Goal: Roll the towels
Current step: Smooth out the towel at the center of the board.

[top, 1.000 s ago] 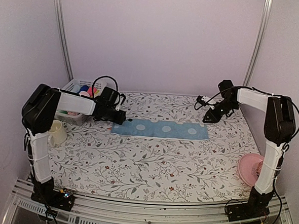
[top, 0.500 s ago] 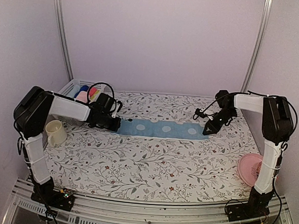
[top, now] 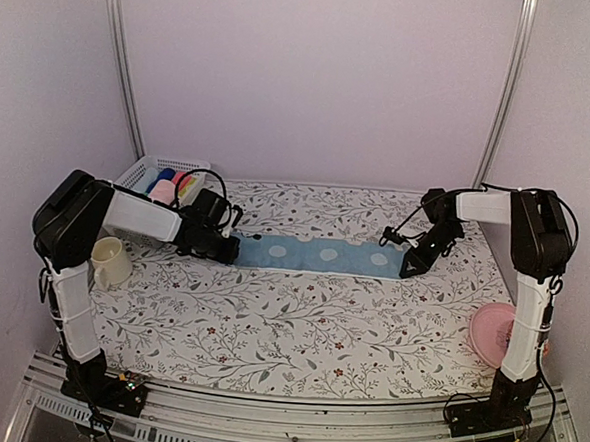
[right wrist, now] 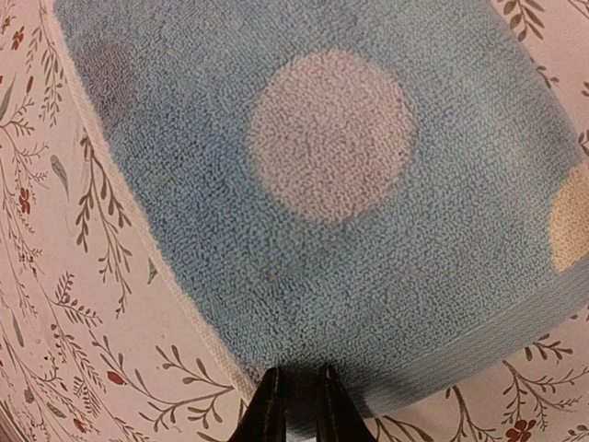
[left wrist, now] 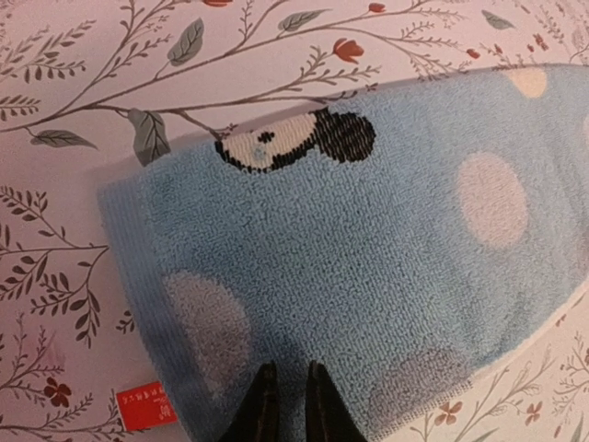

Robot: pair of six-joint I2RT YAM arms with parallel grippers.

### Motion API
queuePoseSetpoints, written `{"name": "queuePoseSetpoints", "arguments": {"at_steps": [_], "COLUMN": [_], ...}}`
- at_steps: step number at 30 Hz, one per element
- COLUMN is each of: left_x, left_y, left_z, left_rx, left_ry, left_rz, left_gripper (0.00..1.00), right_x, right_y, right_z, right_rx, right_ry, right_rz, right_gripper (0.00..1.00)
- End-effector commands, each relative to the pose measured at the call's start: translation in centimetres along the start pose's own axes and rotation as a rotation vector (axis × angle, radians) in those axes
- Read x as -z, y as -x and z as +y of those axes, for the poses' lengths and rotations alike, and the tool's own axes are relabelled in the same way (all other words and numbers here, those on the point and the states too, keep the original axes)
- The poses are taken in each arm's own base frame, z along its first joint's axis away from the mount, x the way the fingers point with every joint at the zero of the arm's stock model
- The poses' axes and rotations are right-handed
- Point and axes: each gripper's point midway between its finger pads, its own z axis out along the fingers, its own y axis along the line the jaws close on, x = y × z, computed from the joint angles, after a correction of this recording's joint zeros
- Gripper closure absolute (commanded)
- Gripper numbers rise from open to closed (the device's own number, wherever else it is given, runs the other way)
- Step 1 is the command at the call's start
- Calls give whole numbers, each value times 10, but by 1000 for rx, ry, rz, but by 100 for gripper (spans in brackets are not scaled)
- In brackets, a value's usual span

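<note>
A light blue towel with pale dots lies as a long flat strip across the middle of the flowered table. My left gripper sits low on its left end. In the left wrist view the gripper is shut, pinching the terry cloth near its edge, beside a small orange tag. My right gripper is down at the strip's right end. In the right wrist view the gripper is shut on the towel's folded border.
A white basket holding coloured cloth rolls stands at the back left, just behind my left arm. A cream mug sits at the left edge. A round pink plate lies at the front right beside the right arm.
Both grippers came down onto the ends of the blue towel and closed there. The left one moved down, and the right one dropped from above the table to the towel's right end.
</note>
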Motion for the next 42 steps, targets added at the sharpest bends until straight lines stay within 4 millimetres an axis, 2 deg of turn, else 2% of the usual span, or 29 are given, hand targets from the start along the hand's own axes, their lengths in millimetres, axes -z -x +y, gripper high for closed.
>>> {"name": "queuePoseSetpoints", "arguments": {"at_steps": [1,5,11,16,18,20,22,28,32,35,38,42], "left_x": [-4,1,-7,-9,-9,-8,-4,26,46,57,69,85], "left_y": [-5,-2,-18,-21,-20,-18,-12,19,32,33,33,33], "left_z": [-10,-11,-8,-7,-6,-4,-5,-13,-24,-31,-40,-45], "left_rx": [-6,-7,6,16,15,15,14,8,-10,-22,-33,-37], "left_ry": [-26,-25,-17,-16,-10,2,-3,-12,-9,-10,-11,-4], "left_rz": [-1,-12,18,19,15,11,-7,-96,-144,-164,-183,-208], "left_gripper": [87,86,86,85,79,70,61,34,23,21,20,19], "right_x": [14,50,99,145,159,164,159,121,89,68,54,35], "right_y": [10,35,54,68,71,72,72,57,47,40,32,24], "right_z": [-2,-10,-32,-50,-51,-49,-43,-40,-39,-41,-47,-46], "right_rx": [5,-16,-39,-59,-80,-122,-146,-244,-293,-329,-366,-394], "right_ry": [-34,-97,-319,-513,-545,-505,-422,-287,-220,-184,-197,-176], "right_rz": [-25,-125,-235,-344,-400,-451,-477,-437,-389,-357,-328,-294], "right_gripper": [82,53,0,1,1,1,1,1,1,1,4,8]}}
